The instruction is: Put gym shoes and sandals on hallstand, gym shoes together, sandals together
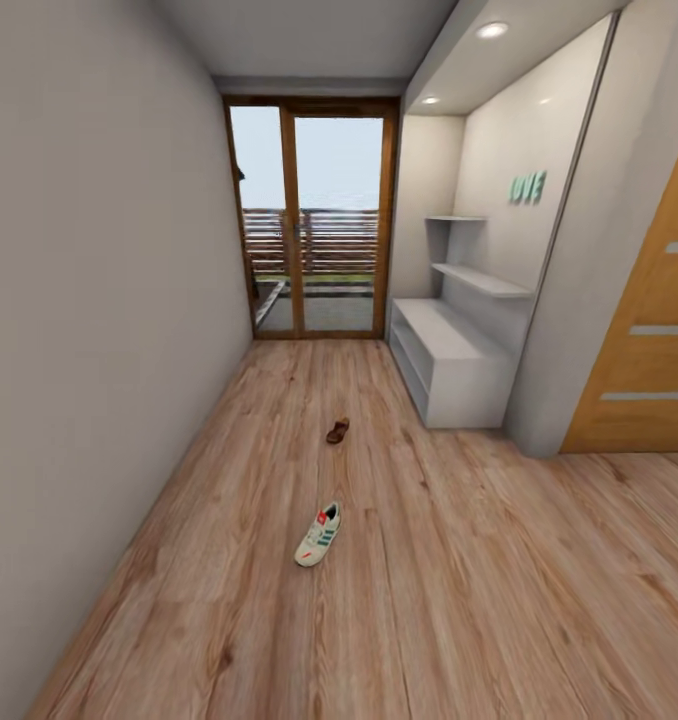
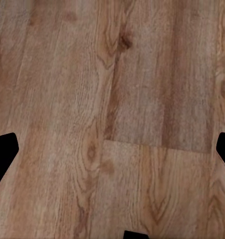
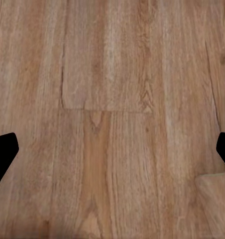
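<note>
From the head camera I count one gym shoe [image 1: 319, 535] and one sandal [image 1: 337, 431] on the corridor floor [image 1: 479, 600]. The shoe lies mid-corridor, its long axis running along the hall and tilted slightly right; I cannot tell toe from heel. The sandal lies farther down, well apart, angled the same way. The shoe rack [image 1: 449, 365] stands against the right wall, its shelves bare. In the left wrist camera, my left end effector [image 2: 112, 149] hangs spread wide over floorboards, gripping nothing. In the right wrist camera, the right end effector [image 3: 112, 149] is likewise wide apart.
</note>
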